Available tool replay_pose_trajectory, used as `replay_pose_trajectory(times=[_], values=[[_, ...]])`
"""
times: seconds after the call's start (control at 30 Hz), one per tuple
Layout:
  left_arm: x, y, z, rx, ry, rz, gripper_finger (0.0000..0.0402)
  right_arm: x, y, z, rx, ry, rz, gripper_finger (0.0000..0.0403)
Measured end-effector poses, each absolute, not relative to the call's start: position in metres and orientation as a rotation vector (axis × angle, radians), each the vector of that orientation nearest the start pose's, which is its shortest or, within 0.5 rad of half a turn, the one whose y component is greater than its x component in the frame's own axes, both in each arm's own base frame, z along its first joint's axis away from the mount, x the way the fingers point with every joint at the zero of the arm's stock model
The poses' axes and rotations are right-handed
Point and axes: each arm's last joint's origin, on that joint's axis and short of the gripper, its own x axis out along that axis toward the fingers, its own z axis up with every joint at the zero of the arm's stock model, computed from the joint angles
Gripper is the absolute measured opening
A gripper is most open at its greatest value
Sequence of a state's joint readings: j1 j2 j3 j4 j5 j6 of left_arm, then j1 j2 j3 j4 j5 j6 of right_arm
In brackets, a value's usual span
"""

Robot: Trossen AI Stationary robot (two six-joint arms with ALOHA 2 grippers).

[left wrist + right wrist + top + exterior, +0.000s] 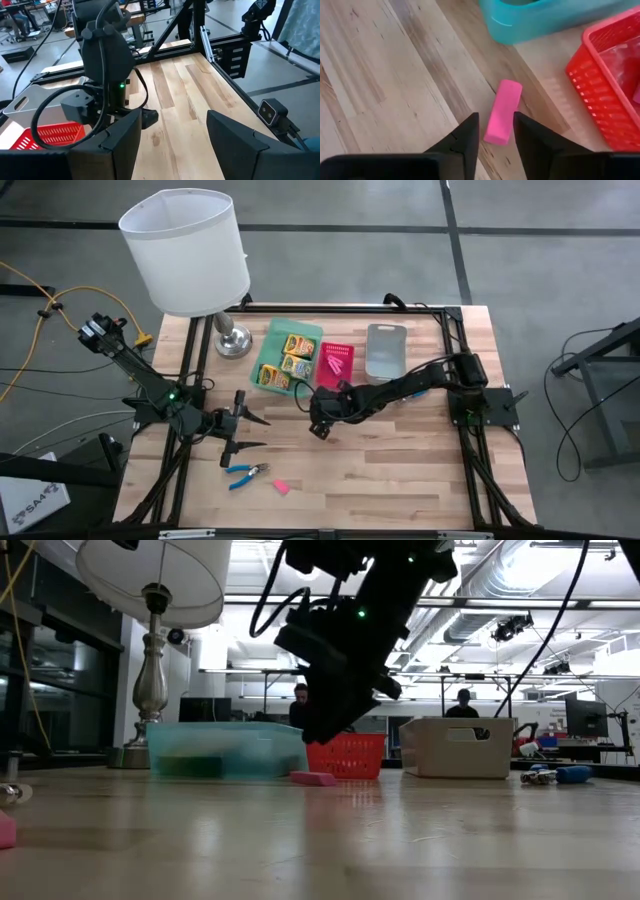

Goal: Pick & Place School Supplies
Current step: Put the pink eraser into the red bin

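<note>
A pink eraser (503, 111) is seen flat on the desk near the pink tray (615, 80). The right gripper (496, 131) is held apart around it. It could be bumped away.

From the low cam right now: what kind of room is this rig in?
Looks like a robotics lab or open workshop, not a classroom. The wooden table sits in a black metal frame, exposed ducts run under the ceiling, and people sit at workstations with monitors behind.
</note>
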State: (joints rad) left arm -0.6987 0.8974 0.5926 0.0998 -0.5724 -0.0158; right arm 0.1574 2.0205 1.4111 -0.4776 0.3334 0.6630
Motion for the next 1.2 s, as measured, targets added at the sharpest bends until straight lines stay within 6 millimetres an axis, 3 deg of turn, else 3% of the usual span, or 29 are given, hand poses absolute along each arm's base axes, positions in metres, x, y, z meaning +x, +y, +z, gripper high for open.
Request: replay_pose_trajectory(times=[0.33, 0.73, 1.2], values=[[0.161, -0.115, 0.275, 0.107, 0.168, -0.124, 0.0218, 0.413, 0.055, 0.163, 0.346, 0.929, -0.514, 0.0173], [0.161, -0.115, 0.274, 0.108, 0.17, -0.124, 0.0218, 0.411, 0.07, 0.162, 0.26, 0.874, -0.573, 0.0159], [0.161, -0.116, 0.274, 0.101, 0.17, -0.129, 0.0218, 0.416, 0.074, 0.137, 0.235, 0.893, -0.592, 0.0161]])
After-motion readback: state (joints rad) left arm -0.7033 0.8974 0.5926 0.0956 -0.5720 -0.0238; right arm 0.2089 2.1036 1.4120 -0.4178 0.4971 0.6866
